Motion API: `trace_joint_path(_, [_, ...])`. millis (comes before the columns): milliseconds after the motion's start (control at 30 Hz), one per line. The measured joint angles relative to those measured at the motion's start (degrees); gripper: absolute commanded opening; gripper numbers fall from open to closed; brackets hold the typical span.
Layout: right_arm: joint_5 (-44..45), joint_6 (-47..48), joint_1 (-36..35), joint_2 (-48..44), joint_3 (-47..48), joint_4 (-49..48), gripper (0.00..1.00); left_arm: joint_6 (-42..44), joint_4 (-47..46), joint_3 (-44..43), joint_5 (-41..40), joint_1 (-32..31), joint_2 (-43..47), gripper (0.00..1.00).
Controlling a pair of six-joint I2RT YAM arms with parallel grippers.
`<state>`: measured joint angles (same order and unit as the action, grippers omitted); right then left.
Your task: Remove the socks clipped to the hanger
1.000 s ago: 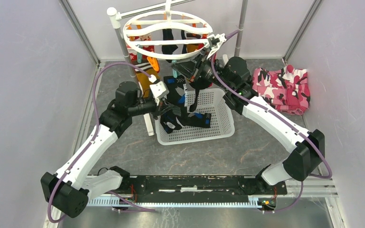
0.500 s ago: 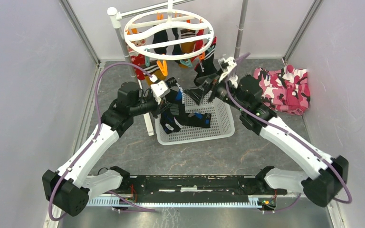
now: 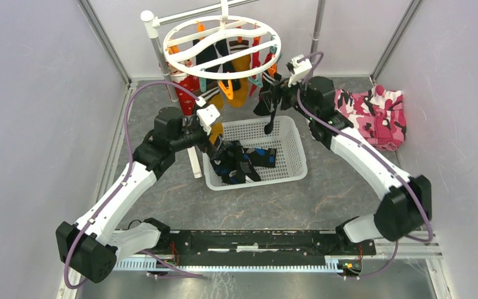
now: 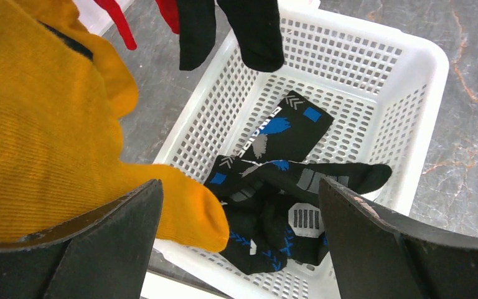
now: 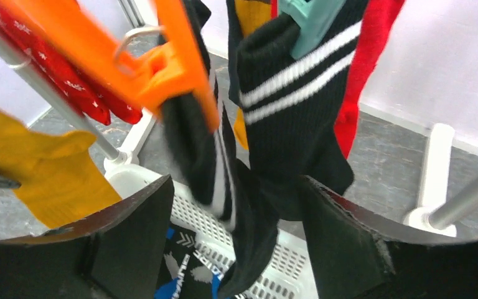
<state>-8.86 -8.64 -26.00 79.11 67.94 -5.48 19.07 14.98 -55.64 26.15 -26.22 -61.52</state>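
Left hand (image 4: 239, 187) springs wide, black-and-blue sock (image 4: 299, 177) down in the basket (image 4: 439, 62); right hand (image 5: 235, 184), released, straddles a striped black sock (image 5: 193, 149). Clench and pull next.

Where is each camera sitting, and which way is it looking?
Top camera: high above and behind the arms, looking down on the hanger, basket, left hand and right hand.
Left wrist camera: on the left arm, looking down into the basket at black socks; its open fingers frame the bottom.
Right wrist camera: on the right arm, facing clipped socks under the hanger; its open fingers show below.
Shared: all three see the white basket.
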Motion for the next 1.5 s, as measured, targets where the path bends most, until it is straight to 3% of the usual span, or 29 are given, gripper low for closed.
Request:
trace_joint_path(133, [-1.51, 0.94, 0.28, 6.58, 4.59, -0.37, 0.15, 0.00, -0.13, -0.02, -1.31, 0.00, -0.07, 1.00])
trace_joint_path(200, [-2.14, 0.74, 0.52, 7.48, 5.01, -0.98, 0.01, -0.02, -0.13, -0.09, -1.86, 0.00, -0.07, 1.00])
trace_joint_path(567, [-10.25, -3.50, -0.26, -0.24, -2.86, -4.79, 0.00, -0.04, 0.26, -0.20, 3.82, 0.00, 0.28, 1.00])
trace_joint_path(767, [-19.56, -6.23, -4.13, -5.25, -5.33, -5.42, 0.00, -3.63, 0.28, -2.21, 9.11, 0.00, 0.24, 1.00])
trace_joint_path(1200, [-33.31, -16.22, -9.62, -5.44, -4.44, -13.46, 0.00, -8.59, -0.31, -5.95, 12.44, 0.07, -0.46, 1.00])
trace_joint_path(1500, [-37.68, -21.14, -9.99, -4.87, -4.44, -17.20, 0.02, -5.18, 4.31, -14.27, 22.91, 1.44, -2.99, 0.99])
